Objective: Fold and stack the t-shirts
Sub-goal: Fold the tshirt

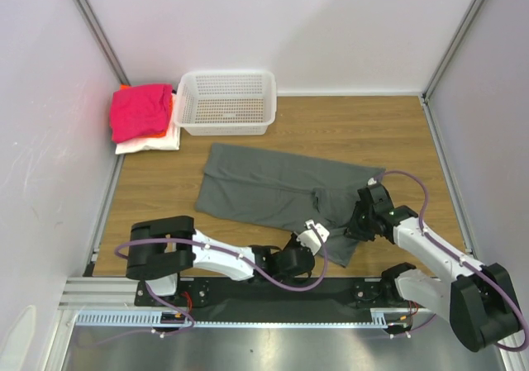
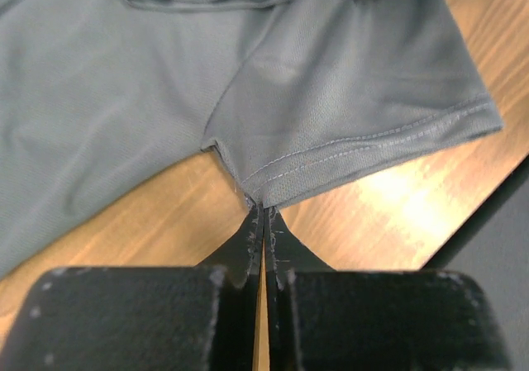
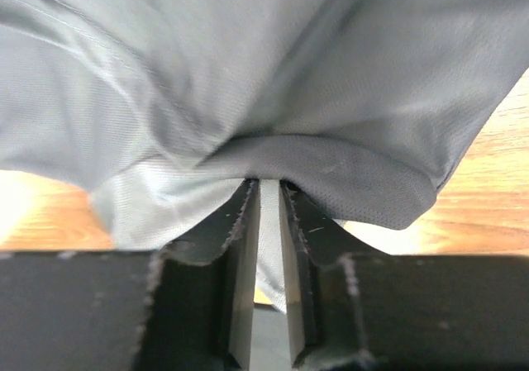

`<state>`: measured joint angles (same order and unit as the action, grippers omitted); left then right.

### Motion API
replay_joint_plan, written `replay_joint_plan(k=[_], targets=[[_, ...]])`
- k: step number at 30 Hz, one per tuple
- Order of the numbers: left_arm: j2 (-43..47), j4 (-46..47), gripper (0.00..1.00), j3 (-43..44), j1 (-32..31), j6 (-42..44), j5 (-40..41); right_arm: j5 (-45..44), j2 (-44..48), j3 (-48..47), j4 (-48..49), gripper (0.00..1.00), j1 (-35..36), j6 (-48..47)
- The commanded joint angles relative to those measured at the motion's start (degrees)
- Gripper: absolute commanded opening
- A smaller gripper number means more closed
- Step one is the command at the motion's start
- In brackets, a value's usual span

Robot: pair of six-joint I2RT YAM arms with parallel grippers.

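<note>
Here the left end effector [image 2: 263, 214], reaching low, pinches the hem of the grey t-shirt [image 1: 264, 185]; the right end effector [image 3: 269, 185], tilted down, clamps its bunched cloth.

Open table [image 1: 364, 131] right of basket [image 1: 226, 101] — folded shirts [image 1: 142, 115] block far-left corner.

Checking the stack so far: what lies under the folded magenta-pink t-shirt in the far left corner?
A white folded t-shirt sticks out beneath the magenta-pink t-shirt, and an orange cloth edge shows at its side. Anything else under the pink one is covered.
</note>
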<state>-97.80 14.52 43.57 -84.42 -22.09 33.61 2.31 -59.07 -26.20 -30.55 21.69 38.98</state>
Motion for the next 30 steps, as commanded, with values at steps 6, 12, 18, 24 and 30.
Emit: replay_joint_plan(k=[6, 12, 18, 24, 30], targets=[[1.65, -6.34, 0.01, 1.86, -1.45, -3.05, -2.49, 3.23, 2.03, -9.39, -2.76, 0.29, 0.28, -1.54], [2.96, -8.55, 0.40, 2.75, -1.36, -4.02, -1.53, 0.36, 1.59, -10.89, -4.69, 0.34, 0.28, -2.16], [13.05, -11.97, 0.65, 2.14, 4.69, -5.42, -8.45, -4.68, -0.07, -10.89, -4.01, 0.42, -3.67, -2.59], [25.72, -17.77, 0.72, 2.13, 24.17, -6.57, -19.54, -2.83, -7.70, -13.00, 1.44, 0.43, -10.52, -5.49], [24.94, -22.35, 0.70, 1.79, 44.82, -9.55, -23.93, -3.44, -16.51, -19.58, 5.23, 0.42, -13.25, -7.34]])
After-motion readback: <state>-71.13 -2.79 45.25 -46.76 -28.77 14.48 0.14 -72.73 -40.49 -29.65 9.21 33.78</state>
